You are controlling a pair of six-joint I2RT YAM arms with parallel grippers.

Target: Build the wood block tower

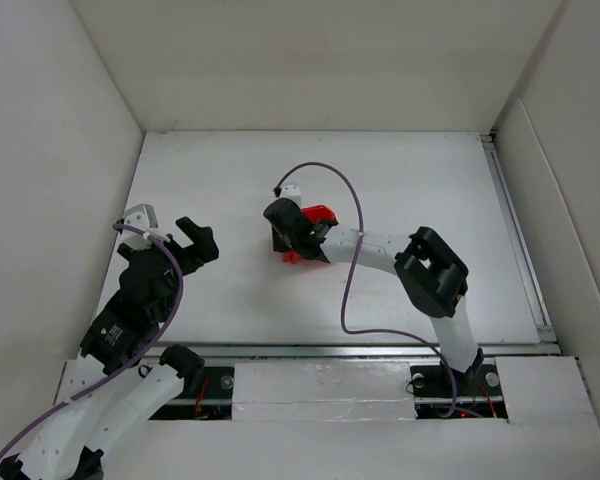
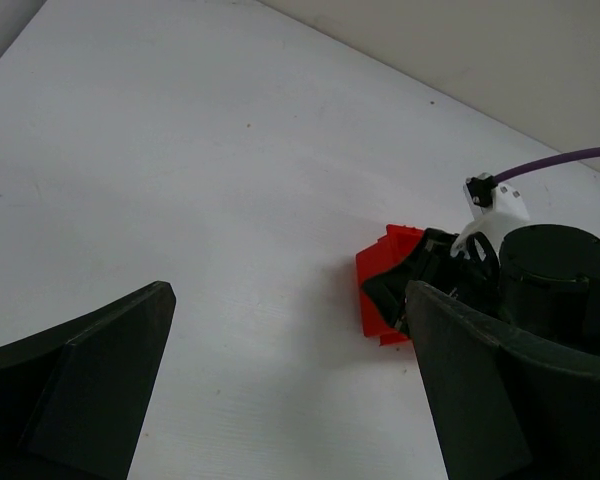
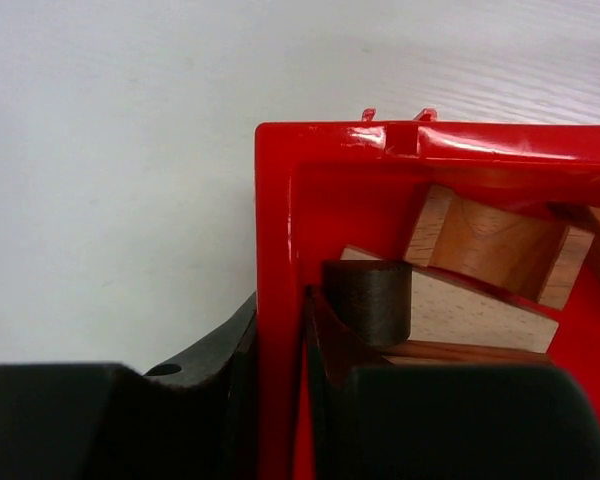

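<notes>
Several tan and reddish-brown wooden blocks [image 3: 485, 245] and a dark cylinder [image 3: 370, 300] lie loose inside a red plastic bin [image 3: 275, 260]; no stacked tower shows. My right gripper [image 3: 280, 400] is shut on the bin's left wall, one finger outside and one inside. In the top view the right gripper [image 1: 285, 235] covers most of the bin [image 1: 318, 216] near the table's middle. My left gripper [image 1: 185, 240] is open and empty, left of the bin. In the left wrist view the bin [image 2: 380, 285] lies ahead on the right, partly behind the right gripper.
White walls enclose the white table [image 1: 230, 290] on three sides. A purple cable [image 1: 352, 260] loops over the right arm. A metal rail [image 1: 515, 240] runs along the table's right edge.
</notes>
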